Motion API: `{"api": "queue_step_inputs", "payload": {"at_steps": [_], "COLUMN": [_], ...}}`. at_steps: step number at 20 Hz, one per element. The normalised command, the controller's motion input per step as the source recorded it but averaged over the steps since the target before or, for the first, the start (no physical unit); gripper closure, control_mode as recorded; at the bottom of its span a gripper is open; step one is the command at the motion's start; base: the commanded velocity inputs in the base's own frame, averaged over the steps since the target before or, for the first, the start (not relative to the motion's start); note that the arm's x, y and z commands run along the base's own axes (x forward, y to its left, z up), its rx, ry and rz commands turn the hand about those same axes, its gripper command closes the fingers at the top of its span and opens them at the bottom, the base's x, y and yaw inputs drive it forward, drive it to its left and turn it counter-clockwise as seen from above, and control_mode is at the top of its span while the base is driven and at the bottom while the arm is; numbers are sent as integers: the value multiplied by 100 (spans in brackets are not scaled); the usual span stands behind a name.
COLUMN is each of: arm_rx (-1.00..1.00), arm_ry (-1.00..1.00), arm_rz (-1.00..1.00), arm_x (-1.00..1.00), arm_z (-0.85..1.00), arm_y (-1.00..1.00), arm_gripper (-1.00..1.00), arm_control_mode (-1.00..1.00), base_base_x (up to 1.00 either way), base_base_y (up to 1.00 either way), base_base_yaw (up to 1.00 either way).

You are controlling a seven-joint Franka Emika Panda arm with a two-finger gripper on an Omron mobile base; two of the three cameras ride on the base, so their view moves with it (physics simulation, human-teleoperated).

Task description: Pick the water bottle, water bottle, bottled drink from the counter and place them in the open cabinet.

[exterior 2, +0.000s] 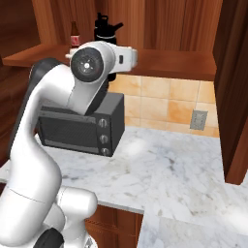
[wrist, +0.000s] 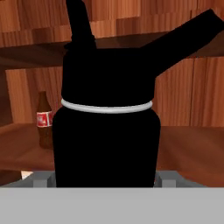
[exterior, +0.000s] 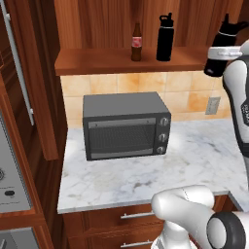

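Claw [exterior: 217,62] is gripping 2nd black water bottle [exterior: 222,44], tilted, cap up, hovering in front of cabinet shelf [exterior: 97,61], right of shelved bottle [exterior: 165,38].

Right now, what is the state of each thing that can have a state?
Brown bottled drink: upright on the cabinet shelf.
First water bottle: upright on the shelf, beside the drink.
Second water bottle: tilted, in the gripper, in front of the shelf's middle.
Toaster oven: door closed, on the counter.

Gripper [wrist: 105,181] fingertips hidden behind held water bottle [wrist: 105,144]; label unreadable.
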Motion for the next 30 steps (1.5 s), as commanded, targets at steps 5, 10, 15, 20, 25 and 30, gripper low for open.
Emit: {"api": "queue_step_inputs", "payload": {"at_steps": [5, 10, 15, 20, 25, 30], "arm_rx": [0, 0, 0, -4, -5, -3], "arm_ry": [-15, 3, 5, 0, 0, 1], "arm_rz": [3, 1, 2, 5, 8, 6], "arm_x": [53, 59, 55, 51, 54, 60], "arm_z": [0, 0, 0, -2, -5, -9], "arm_y": [-4, -6, -11, -11, -12, -7], "arm_gripper": [100, 100, 100, 100, 100, 100], "arm_control_mode": [-100, -100, -100, -100, -100, -100], "base_base_x": [0, 0, 0, 0, 0, 0], "base_base_y": [0, 0, 0, 0, 0, 0], "base_base_yaw": [0, 0, 0, 0, 0, 0]}}
